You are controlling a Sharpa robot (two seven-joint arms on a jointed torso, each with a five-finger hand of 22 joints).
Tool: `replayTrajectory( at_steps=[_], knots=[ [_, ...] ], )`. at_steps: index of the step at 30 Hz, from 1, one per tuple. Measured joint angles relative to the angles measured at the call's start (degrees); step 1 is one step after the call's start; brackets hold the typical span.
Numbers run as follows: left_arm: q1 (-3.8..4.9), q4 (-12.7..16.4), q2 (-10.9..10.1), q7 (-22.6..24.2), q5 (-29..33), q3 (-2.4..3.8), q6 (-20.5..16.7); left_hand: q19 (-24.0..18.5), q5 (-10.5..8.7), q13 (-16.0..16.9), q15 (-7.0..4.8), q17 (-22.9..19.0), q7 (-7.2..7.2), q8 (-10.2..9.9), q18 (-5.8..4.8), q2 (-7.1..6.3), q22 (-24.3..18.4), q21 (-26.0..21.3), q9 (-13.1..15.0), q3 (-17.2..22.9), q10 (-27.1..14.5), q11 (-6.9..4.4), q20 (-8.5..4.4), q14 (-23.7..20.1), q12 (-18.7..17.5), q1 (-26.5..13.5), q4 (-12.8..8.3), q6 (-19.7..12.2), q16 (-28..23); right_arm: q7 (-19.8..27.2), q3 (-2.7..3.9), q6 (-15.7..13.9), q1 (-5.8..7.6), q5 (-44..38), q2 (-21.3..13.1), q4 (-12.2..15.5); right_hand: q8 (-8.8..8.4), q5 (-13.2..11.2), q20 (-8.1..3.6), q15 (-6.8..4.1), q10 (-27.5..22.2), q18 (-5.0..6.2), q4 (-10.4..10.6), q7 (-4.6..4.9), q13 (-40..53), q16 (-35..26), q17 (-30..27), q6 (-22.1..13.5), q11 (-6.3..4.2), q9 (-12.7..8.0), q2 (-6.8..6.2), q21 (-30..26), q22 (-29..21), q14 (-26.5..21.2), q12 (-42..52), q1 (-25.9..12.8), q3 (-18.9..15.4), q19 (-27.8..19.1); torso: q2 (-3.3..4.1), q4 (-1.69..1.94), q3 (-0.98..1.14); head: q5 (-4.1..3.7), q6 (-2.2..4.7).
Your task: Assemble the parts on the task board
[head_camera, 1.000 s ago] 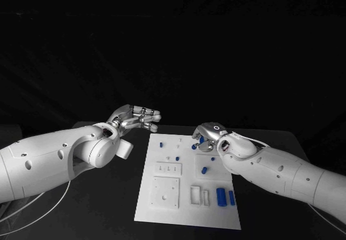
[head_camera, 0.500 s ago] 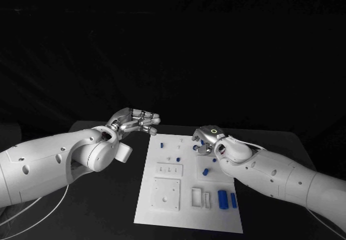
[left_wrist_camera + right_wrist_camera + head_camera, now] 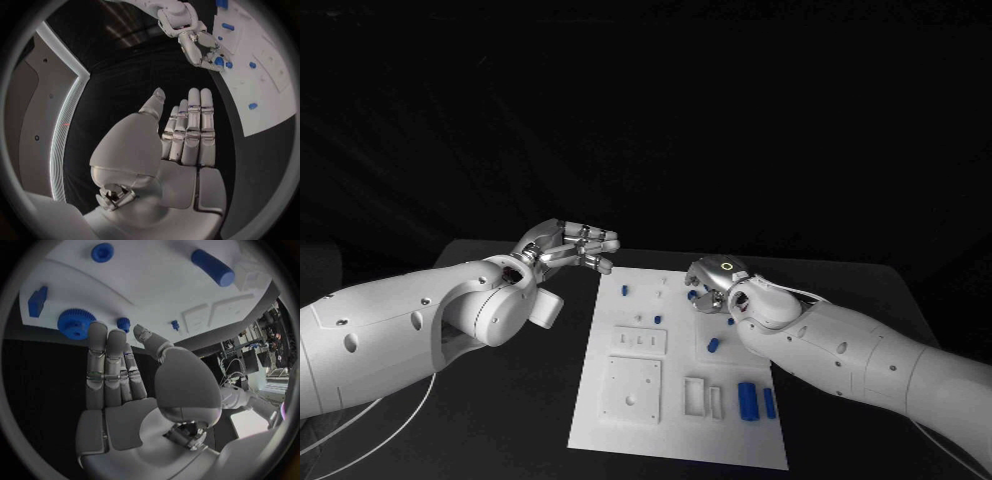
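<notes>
Black table (image 3: 516, 400) under a dark backdrop, pale lit wall panel (image 3: 62, 125), cluttered shelves (image 3: 250, 342)

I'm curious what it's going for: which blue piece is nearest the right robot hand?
The two toothed blue gears at the board's edge: the right robot hand has fingertips right beside them, while the other blue pieces lie farther off.
</notes>
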Motion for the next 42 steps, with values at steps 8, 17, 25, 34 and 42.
replayTrajectory(
  at_steps=[8, 17, 25, 34, 42],
  knots=[
    [0.06, -0.2, 0.2, -0.3, 0.0, 0.00, 0.0, 0.0, 0.00, 0.0, 0.00, 0.1, 0.21, 0.0, 0.00, 0.00, 0.0, 0.4, 0.0, -0.2, -0.2, 0.20, 0.00, 0.0, 0.0, 0.0, -0.2, 0.2, 0.0, 0.2, -0.12, 0.0, -0.02, 0.2, 0.3, -0.4, 0.00, 0.0, 0.00, 0.00, 1.0, -0.02, -0.3, 0.41, 0.0, 0.3, 0.0, 0.6, -0.37, 0.0, 0.32, -0.2, 2.1, 0.0, 0.0, 0.3, 0.8, 0.4, 0.34, 0.03, -0.04, 0.29, 0.04],
    [0.09, -0.4, 0.2, -0.6, 0.0, 0.00, 0.0, 0.0, 0.00, 0.0, 0.00, 0.1, 0.22, 0.0, 0.00, 0.00, 0.0, 0.4, 0.0, -0.2, -0.2, 0.20, 0.00, 0.0, 0.0, 0.0, -0.2, 0.2, 0.0, 0.6, -0.18, 0.0, -0.03, 0.3, 0.5, -1.8, 0.00, 0.0, -0.21, 0.00, 1.9, -0.05, -0.8, 0.45, 0.0, 0.5, 0.0, 1.5, -0.44, 0.0, 1.15, -1.3, 5.3, 0.0, 0.0, 0.5, 1.7, 0.6, 0.66, 0.03, -0.15, 0.35, 0.18],
    [0.09, -0.4, 0.2, -0.8, 0.0, 0.00, 0.0, 0.0, 0.00, 0.0, 0.00, 0.2, 0.37, 0.0, 0.00, 0.00, -0.1, 0.7, 0.0, -0.2, -0.2, 0.20, 0.00, 0.0, 0.0, 0.0, -0.2, 0.0, 0.0, 1.0, -0.19, -0.1, -0.04, 0.4, 0.7, -2.0, 0.00, 0.0, -0.41, 0.00, 3.7, -0.06, -0.9, 0.60, 0.0, 0.5, 0.1, 2.6, -0.85, 0.0, 2.44, -1.8, 7.5, 0.0, 0.0, 0.6, 2.5, 0.8, 0.85, 0.06, -0.20, 0.34, 0.23],
    [0.15, -0.4, 0.2, -0.9, 0.0, 0.00, 0.1, 0.0, 0.00, 0.0, 0.00, 0.2, 0.37, 0.0, 0.00, 0.00, 0.0, 0.7, 0.0, -0.3, -0.2, 0.20, 0.00, 0.0, 0.0, 0.0, -0.3, 0.0, 0.0, 1.3, -0.20, -0.2, -0.05, 0.7, 1.0, -2.1, 0.00, 0.0, -0.61, -0.01, 4.7, -0.09, -0.9, 0.45, 0.0, 0.5, 0.2, 3.5, -1.19, 0.0, 3.27, -2.7, 9.2, 0.0, 0.0, 0.4, 2.2, 1.0, 1.05, 0.13, -0.31, 0.29, 0.25],
    [0.24, -0.4, 0.3, -1.0, -0.1, 0.00, 0.2, 0.0, 0.00, 0.0, 0.01, 0.3, 0.37, 0.0, 0.00, 0.00, 0.0, 0.9, 0.0, -0.3, -0.2, 0.20, 0.00, 0.4, 0.0, 0.0, -0.3, 0.0, 0.0, 1.4, -0.25, -0.1, -0.02, 0.9, 1.3, -2.3, 0.00, 0.0, -0.60, -0.01, 4.7, -0.11, -0.8, 0.29, 0.0, 0.5, 0.3, 3.7, -1.21, 0.0, 3.38, -3.4, 10.1, 0.0, 0.0, 0.5, 2.1, 1.4, 1.20, 0.19, -0.39, 0.24, 0.25]
  ],
)
